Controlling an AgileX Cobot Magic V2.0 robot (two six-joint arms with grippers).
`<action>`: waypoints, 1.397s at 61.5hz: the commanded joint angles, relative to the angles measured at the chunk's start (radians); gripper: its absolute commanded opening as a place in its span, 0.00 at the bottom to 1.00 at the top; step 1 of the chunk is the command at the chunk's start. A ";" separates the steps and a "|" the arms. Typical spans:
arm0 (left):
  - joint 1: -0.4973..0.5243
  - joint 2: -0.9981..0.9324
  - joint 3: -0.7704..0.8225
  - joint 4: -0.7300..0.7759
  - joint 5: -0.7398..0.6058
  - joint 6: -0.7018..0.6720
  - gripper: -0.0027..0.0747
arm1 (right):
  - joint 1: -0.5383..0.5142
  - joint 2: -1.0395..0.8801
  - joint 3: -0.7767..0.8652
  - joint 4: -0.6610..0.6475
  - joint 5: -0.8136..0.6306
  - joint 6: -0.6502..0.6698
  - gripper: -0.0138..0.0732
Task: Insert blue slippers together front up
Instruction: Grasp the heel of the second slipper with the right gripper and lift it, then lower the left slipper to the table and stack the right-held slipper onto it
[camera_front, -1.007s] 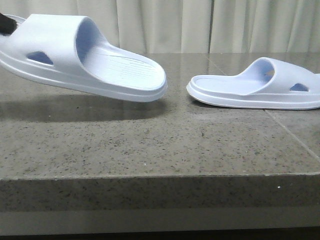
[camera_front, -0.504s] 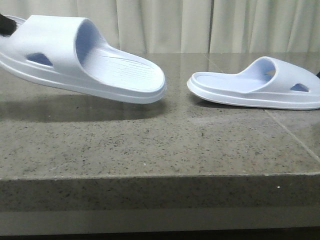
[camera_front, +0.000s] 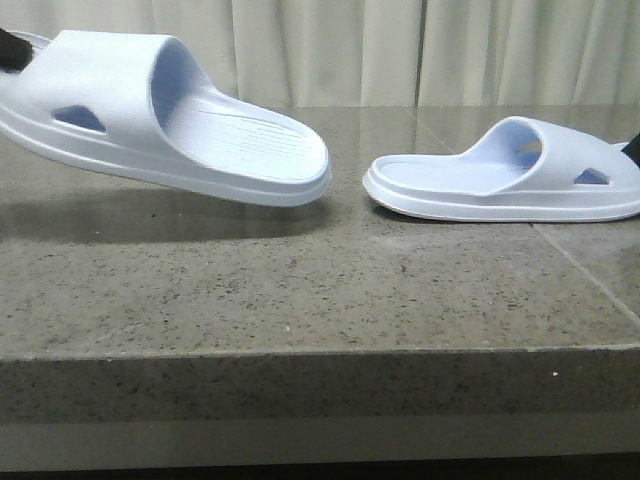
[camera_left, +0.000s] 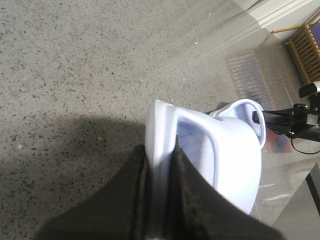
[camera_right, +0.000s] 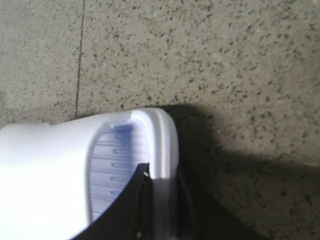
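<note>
Two pale lavender-blue slippers face each other, heel ends toward the middle of the grey stone table (camera_front: 300, 290). The left slipper (camera_front: 200, 130) hangs tilted above the table, its heel end lower. My left gripper (camera_front: 6, 46) is shut on its rim at the toe end; in the left wrist view the gripper (camera_left: 160, 146) pinches the rim of that slipper (camera_left: 230, 165). The right slipper (camera_front: 480, 185) sits level, low at the table surface. My right gripper (camera_front: 633, 150) is shut on its toe end; the right wrist view shows the gripper (camera_right: 162, 176) clamping its rim (camera_right: 50, 170).
The table's front edge (camera_front: 320, 350) runs across the front view, with a seam in the stone (camera_front: 585, 275) at the right. A pale curtain (camera_front: 330, 50) hangs behind the table.
The right slipper has moved left toward the left slipper, narrowing the gap between the heel ends. The left slipper has barely moved.
</note>
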 joint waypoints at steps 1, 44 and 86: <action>-0.009 -0.034 -0.022 -0.096 0.025 -0.001 0.01 | -0.019 -0.092 -0.027 0.032 0.062 -0.016 0.02; -0.432 -0.032 0.093 -0.255 -0.393 -0.001 0.01 | -0.245 -0.398 0.196 0.269 0.228 0.001 0.02; -0.462 0.058 0.095 -0.255 -0.433 0.001 0.01 | -0.044 -0.398 0.217 0.269 0.051 0.000 0.02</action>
